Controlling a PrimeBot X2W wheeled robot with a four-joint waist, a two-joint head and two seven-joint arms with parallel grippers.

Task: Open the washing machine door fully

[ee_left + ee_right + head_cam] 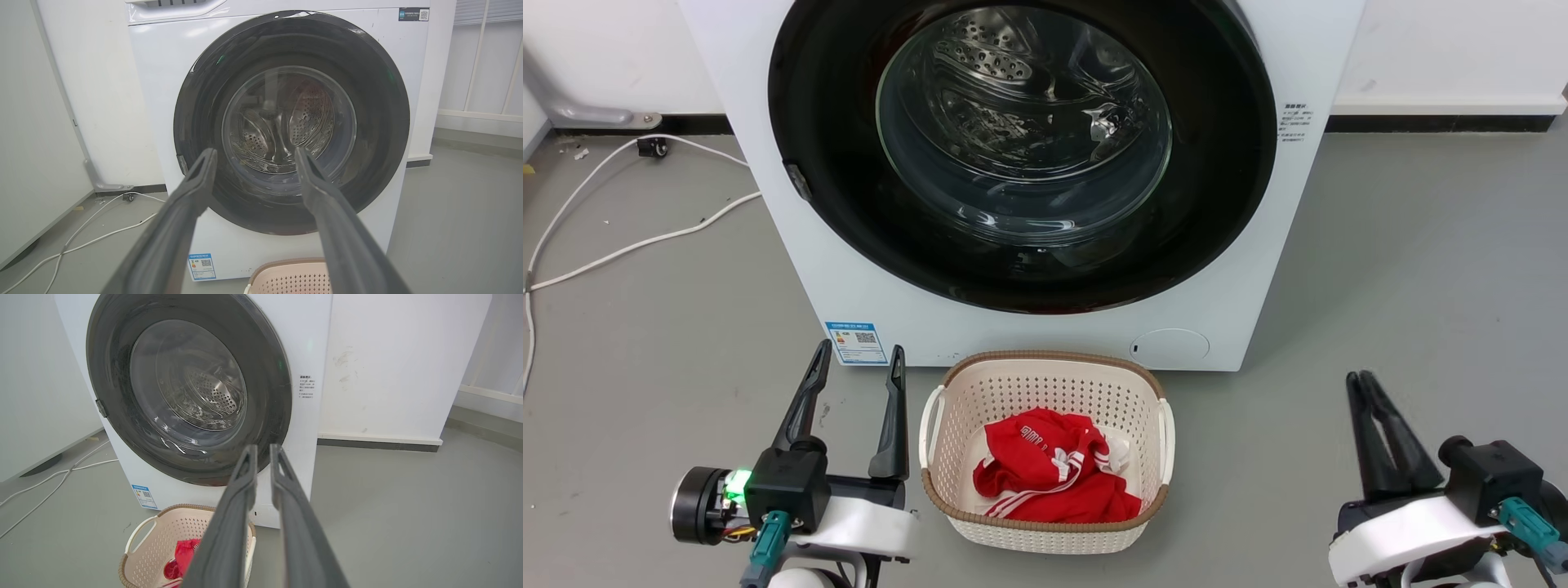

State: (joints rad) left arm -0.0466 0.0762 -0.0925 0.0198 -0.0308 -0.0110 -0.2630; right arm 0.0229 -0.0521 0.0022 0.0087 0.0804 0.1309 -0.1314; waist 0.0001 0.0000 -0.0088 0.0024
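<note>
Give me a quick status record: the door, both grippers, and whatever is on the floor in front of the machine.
door: washing machine door shut, flush with the washing machine
left arm: left gripper open, low, short of the door, touching nothing
right arm: right gripper shut, empty, low at the right
floor in front: basket holding a red garment, close before the machine
floor at left: white cable

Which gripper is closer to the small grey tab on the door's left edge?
Left. The left gripper hangs open almost straight below the tab; the right gripper, shut, is off past the door's opposite edge.
</note>
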